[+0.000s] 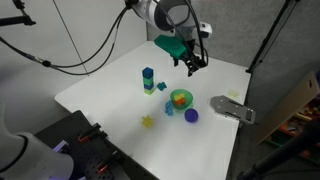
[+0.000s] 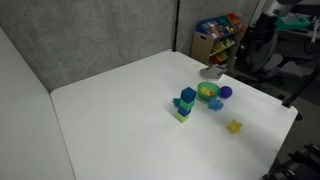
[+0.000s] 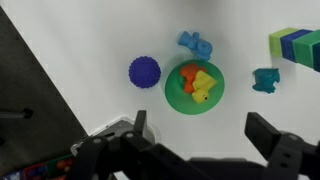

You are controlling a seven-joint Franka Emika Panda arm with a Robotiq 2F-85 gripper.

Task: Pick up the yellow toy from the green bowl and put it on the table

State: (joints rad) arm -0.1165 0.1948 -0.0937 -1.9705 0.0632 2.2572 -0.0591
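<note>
The green bowl [image 3: 174, 96] sits on the white table [image 3: 110, 40], just above the middle of the wrist view. The yellow toy [image 3: 204, 88] lies inside it, against a small orange piece. My gripper [image 3: 203, 130] is open and empty, hanging above the table with the bowl just beyond its fingertips. In an exterior view the gripper [image 1: 193, 63] is well above and behind the bowl [image 1: 188, 101], where the toy [image 1: 179, 98] shows as a yellow-orange spot. The bowl [image 2: 203, 96] also shows near the table's far side; the gripper is at the upper right of that view.
A blue ball [image 3: 144, 72] lies beside the bowl. Two small blue toys [image 3: 196, 43] [image 3: 265, 79] lie close by. A blue-green block tower [image 1: 148, 80] stands further off. A pale yellow star piece [image 1: 148, 122] lies near the front. A grey object [image 1: 233, 109] lies at the table edge.
</note>
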